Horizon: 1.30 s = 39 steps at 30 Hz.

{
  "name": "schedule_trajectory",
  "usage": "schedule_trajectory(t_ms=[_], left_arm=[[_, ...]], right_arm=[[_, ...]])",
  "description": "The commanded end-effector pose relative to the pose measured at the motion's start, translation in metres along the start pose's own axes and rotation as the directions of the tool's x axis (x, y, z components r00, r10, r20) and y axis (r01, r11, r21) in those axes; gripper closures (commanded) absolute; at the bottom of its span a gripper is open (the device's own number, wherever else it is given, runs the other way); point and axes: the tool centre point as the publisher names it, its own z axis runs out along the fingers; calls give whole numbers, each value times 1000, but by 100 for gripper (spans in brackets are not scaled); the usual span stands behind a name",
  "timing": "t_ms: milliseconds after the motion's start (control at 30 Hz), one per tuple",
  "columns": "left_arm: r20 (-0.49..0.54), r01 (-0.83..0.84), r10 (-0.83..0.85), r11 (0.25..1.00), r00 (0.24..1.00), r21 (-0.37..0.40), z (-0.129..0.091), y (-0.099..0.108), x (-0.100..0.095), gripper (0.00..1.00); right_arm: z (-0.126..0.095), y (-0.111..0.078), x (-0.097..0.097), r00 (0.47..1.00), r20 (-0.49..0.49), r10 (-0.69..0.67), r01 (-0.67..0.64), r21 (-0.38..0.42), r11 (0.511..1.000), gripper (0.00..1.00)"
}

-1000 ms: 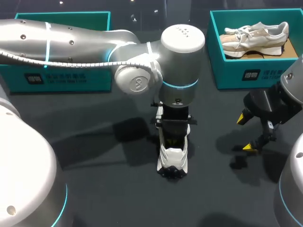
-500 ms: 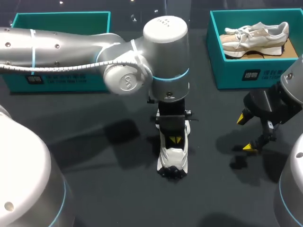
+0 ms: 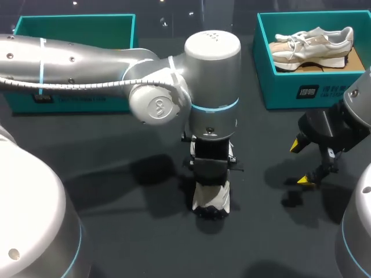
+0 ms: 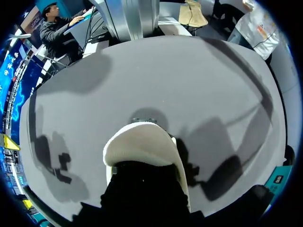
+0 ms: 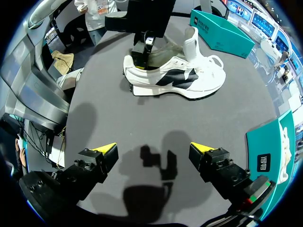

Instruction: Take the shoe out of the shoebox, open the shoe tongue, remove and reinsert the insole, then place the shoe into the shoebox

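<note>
Spanning the scene, dark desk (image 3: 116,231), with bare surface around the shoe on every side. Left arm (image 3: 87,61), entering from the left and standing over mid-desk. Left shoebox (image 3: 75,26) and right shoebox (image 3: 301,87), teal, at the far edge; the right one holds a beige trainer (image 3: 313,46). White trainer (image 5: 180,80), upright on its sole mid-desk, well apart from both boxes, heel toward the robot, tongue raised. Left hand (image 5: 144,47), down at the trainer's heel opening; open or closed cannot be told. Right hand (image 5: 152,147), above bare desk, well apart from the trainer, spread wide, holding nothing.
</note>
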Motion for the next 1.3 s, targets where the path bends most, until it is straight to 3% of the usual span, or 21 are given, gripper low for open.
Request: schedule_trajectory(t_ms=[33,233,467,667,967,1167,1300], left_arm=[[-9,18,-18,1000,1000,-9,35,16,-2,100],[-49,57,-61,995,997,-79,50,51,17,100],[-52,110,-121,977,991,-182,42,93,31,100],[-50,121,-138,961,989,-248,36,112,35,100],[-32,85,-106,917,994,-390,12,111,30,100],[5,79,-83,924,997,-375,-16,89,16,100],[26,78,-74,944,997,-321,-28,72,7,100]], right_arm=[[0,0,2,1000,3,1,-1,3,1000,0],[0,0,2,1000,3,1,-1,3,1000,0],[0,0,2,1000,3,1,-1,3,1000,0],[0,0,2,1000,3,1,-1,3,1000,0],[0,0,2,1000,3,1,-1,3,1000,0],[0,0,2,1000,3,1,-1,3,1000,0],[0,0,2,1000,3,1,-1,3,1000,0]])
